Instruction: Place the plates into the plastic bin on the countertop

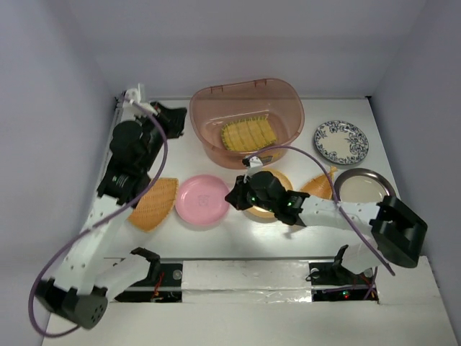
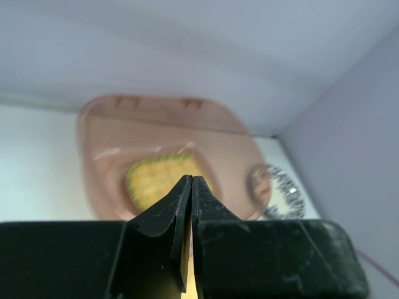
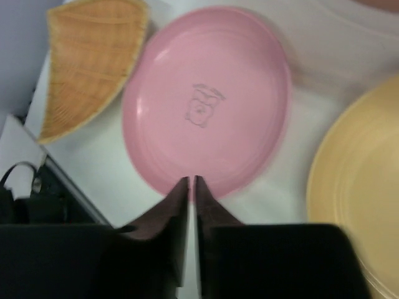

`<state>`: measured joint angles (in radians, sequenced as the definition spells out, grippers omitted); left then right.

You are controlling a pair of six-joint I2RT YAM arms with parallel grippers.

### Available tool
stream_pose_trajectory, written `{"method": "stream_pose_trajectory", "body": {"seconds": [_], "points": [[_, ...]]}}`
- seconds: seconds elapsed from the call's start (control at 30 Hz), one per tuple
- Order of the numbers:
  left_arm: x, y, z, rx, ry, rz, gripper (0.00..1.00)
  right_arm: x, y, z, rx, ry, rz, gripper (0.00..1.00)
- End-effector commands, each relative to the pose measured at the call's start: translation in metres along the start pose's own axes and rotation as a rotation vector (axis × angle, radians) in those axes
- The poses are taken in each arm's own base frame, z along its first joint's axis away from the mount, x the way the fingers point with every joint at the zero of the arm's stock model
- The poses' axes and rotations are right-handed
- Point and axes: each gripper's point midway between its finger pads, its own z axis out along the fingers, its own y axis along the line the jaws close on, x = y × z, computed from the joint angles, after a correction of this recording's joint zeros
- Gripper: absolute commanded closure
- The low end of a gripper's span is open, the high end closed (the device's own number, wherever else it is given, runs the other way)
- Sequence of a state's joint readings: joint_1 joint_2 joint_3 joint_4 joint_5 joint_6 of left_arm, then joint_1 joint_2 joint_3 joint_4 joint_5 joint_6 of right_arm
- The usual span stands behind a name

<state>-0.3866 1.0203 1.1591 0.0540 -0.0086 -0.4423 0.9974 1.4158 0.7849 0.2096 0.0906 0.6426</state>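
presently r. gripper (image 3: 192, 182), clenched empty, sits at pink plate (image 3: 206, 93) rim, prob. lining up a pick for plastic bin (image 1: 292, 124); l. gripper (image 2: 191, 180) clenched, moving.

The right arm (image 1: 331, 213) hides most of the yellow-orange plate (image 1: 281, 176), which the right wrist view also crops. The floral plate (image 2: 277, 190) is blurred.

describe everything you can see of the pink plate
The pink plate is round, glossy, plastic-looking, with a shallow rim and a small outline drawing at its centre. It lies flat on the white countertop, outside the bin, between a leaf-shaped plate and the yellow-orange plate. The right gripper, shut, hangs over its edge.
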Motion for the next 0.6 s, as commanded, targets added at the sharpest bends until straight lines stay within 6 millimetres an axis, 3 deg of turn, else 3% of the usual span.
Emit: {"method": "stream_pose_trajectory", "body": {"seconds": [0.0,0.03,0.07,0.13,0.17,0.33,0.57], "points": [[0.046,0.047,-0.027,-0.152,0.084,0.045,1.0,-0.01,-0.014,0.017,0.103,-0.061,0.051,0.88],[0.04,0.048,-0.043,-0.15,0.058,0.05,1.0,-0.007,-0.02,0.02,0.13,-0.058,0.054,0.74],[0.052,0.058,-0.051,-0.173,0.078,0.067,1.0,-0.003,-0.024,0.023,0.147,-0.048,0.058,0.66],[0.051,0.066,-0.069,-0.204,0.064,0.084,1.0,0.006,-0.033,0.029,0.191,-0.029,0.081,0.51],[0.06,0.073,-0.075,-0.222,0.084,0.095,0.98,0.009,-0.036,0.03,0.201,-0.024,0.09,0.48],[0.068,0.081,-0.095,-0.217,0.054,0.103,0.86,0.021,-0.044,0.045,0.255,0.009,0.153,0.49],[0.074,0.075,-0.097,-0.156,0.06,0.122,0.78,0.035,-0.06,0.059,0.338,0.033,0.19,0.56]]}}
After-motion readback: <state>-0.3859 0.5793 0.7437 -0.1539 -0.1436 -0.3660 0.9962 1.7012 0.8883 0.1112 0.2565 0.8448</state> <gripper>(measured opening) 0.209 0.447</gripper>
